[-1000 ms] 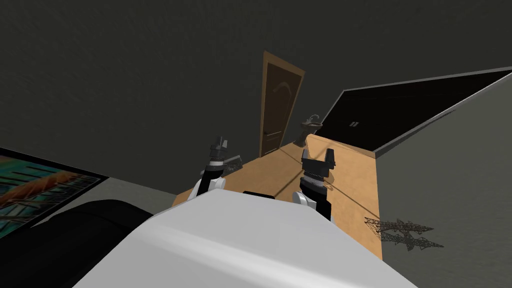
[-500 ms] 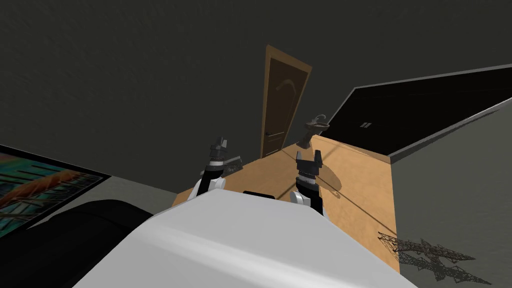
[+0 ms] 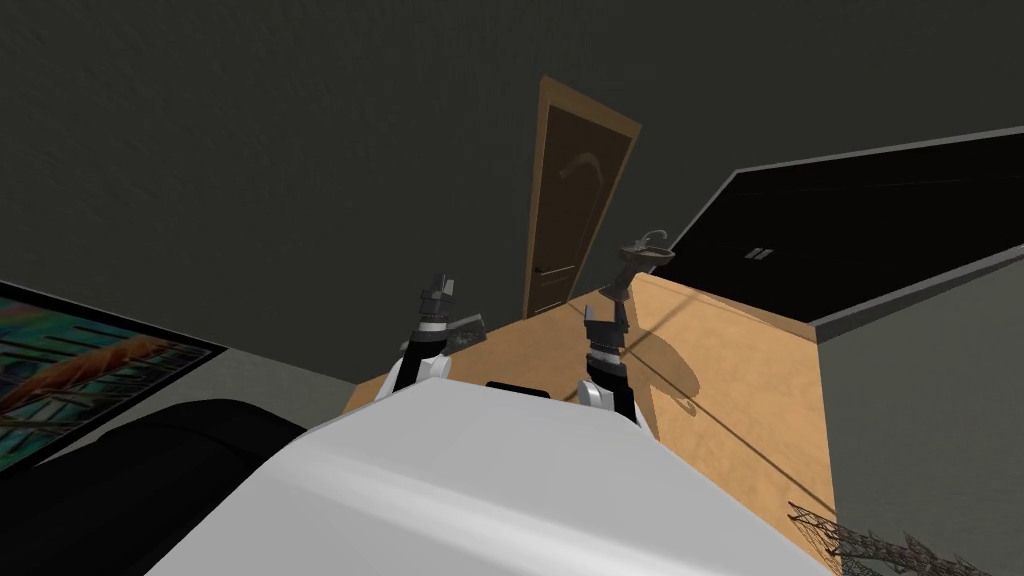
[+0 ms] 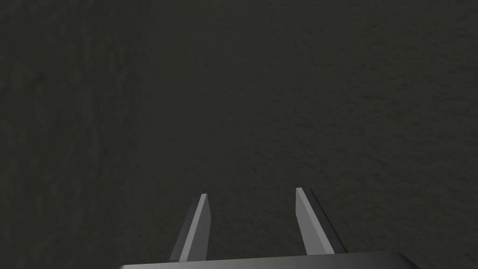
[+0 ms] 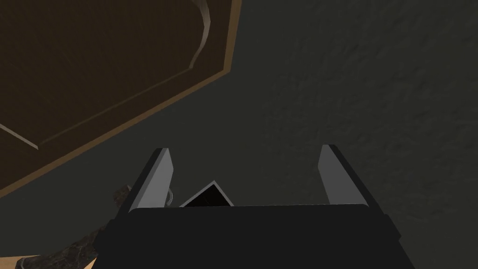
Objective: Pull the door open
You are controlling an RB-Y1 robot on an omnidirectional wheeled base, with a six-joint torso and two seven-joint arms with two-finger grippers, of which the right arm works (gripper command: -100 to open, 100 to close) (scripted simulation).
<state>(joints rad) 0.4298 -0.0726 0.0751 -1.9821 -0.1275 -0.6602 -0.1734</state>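
The handle (image 3: 540,268) of the door (image 3: 565,200) is seen from the head; right hand (image 5: 245,149) and left hand (image 4: 252,192) are held spread.

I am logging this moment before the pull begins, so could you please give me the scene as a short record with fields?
door: brown, panelled, light brown frame, looks shut
handle: small, dark, at the door's left edge in the head view
right gripper: open, empty, well short of the door
left gripper: open, empty, facing the wall
wall: dark grey, holds the door
sink: pedestal basin, just right of the door
floor: orange-brown
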